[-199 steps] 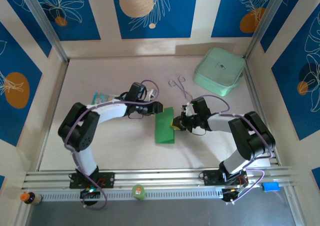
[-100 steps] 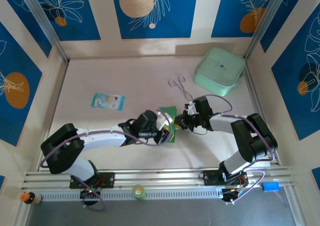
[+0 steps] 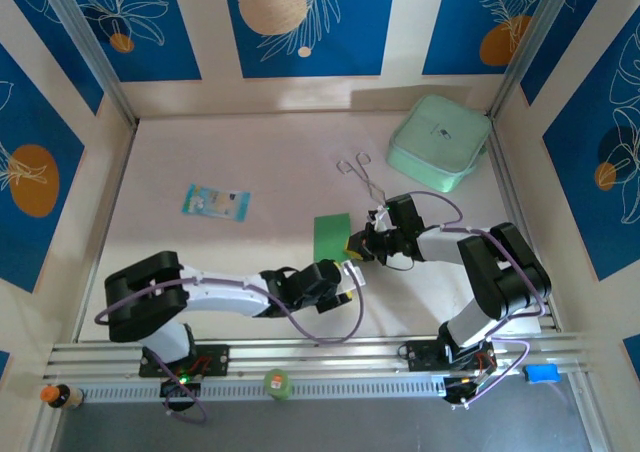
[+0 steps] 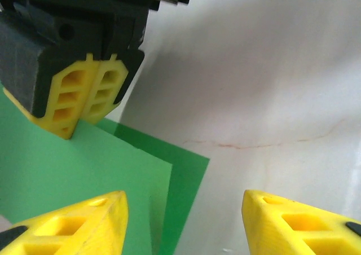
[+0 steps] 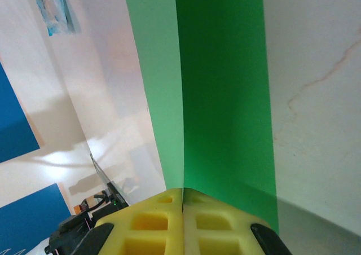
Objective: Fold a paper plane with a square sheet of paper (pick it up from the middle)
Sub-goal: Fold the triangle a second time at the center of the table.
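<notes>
– Green paper, 1 item: the square sheet of paper (image 3: pixel 330 234), part-folded, centre of the top view. The right gripper (image 3: pixel 353 244) is clamped shut on its right edge.
– And the left gripper (image 3: pixel 343 280)?
– Jaws apart, empty, at the sheet's lower edge. Risk: a skewed crease or a tear if it pushes against that 1 pinch.

One sheet of paper (image 3: pixel 331 237), one mint box (image 3: pixel 438 142), one blue packet (image 3: pixel 215 201), one pair of tongs (image 3: pixel 360 175), one left gripper (image 4: pixel 183 221), one right gripper (image 5: pixel 183 210).
</notes>
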